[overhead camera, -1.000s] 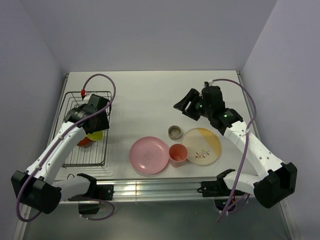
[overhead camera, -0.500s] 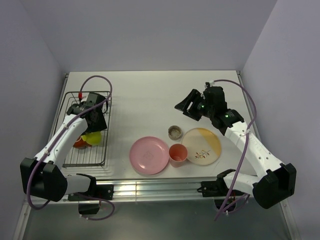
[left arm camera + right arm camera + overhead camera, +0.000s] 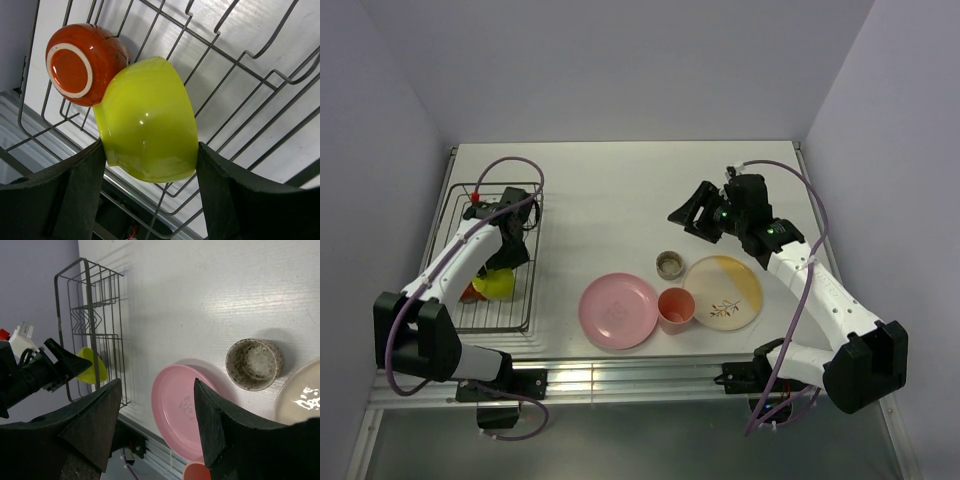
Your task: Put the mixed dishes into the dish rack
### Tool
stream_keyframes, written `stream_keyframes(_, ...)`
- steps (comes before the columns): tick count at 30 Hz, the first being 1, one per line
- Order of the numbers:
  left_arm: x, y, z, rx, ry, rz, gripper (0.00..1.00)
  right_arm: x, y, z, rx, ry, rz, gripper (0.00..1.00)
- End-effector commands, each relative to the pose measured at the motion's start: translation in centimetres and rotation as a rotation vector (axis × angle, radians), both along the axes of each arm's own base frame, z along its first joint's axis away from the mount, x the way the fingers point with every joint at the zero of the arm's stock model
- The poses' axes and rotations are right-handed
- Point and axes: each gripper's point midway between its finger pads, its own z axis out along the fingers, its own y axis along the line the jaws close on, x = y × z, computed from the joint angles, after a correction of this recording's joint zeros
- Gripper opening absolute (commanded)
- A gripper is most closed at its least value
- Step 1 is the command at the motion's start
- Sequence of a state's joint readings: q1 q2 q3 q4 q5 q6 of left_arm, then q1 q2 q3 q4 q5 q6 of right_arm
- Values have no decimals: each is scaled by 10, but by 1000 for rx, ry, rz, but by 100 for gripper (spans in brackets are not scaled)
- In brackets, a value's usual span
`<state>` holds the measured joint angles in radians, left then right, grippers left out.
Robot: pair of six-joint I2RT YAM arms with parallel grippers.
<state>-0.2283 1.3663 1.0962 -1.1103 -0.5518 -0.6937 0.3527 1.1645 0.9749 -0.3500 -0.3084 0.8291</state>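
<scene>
The lime-green bowl (image 3: 147, 120) lies on its side in the dish rack (image 3: 533, 262), leaning on the dark red-orange bowl (image 3: 80, 62). My left gripper (image 3: 506, 258) holds the lime-green bowl between its fingers. On the table lie the pink plate (image 3: 618, 310), the salmon-pink cup (image 3: 676, 307), the grey-tan cup (image 3: 669, 264) and the cream-and-orange plate (image 3: 725, 290). My right gripper (image 3: 687, 217) is open and empty, hovering above and behind the grey-tan cup (image 3: 255, 364).
The rack's far half holds only upright prongs (image 3: 235, 45). The metal rail (image 3: 620, 375) runs along the table's near edge below the plates. Walls close in the left, right and back sides.
The left gripper has moved down toward the near end of the rack and its elbow has swung left; the lime-green bowl has settled lower beside the red-orange bowl. The right arm has barely moved.
</scene>
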Motion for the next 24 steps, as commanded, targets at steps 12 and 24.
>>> stream_keyframes(12,15,-5,8,93,-21,-4,73,0,-12,-19,-134,-44,54,70)
stream_keyframes(24,21,-10,29,55,-108,-19,99,-10,-20,-30,-244,-33,66,71)
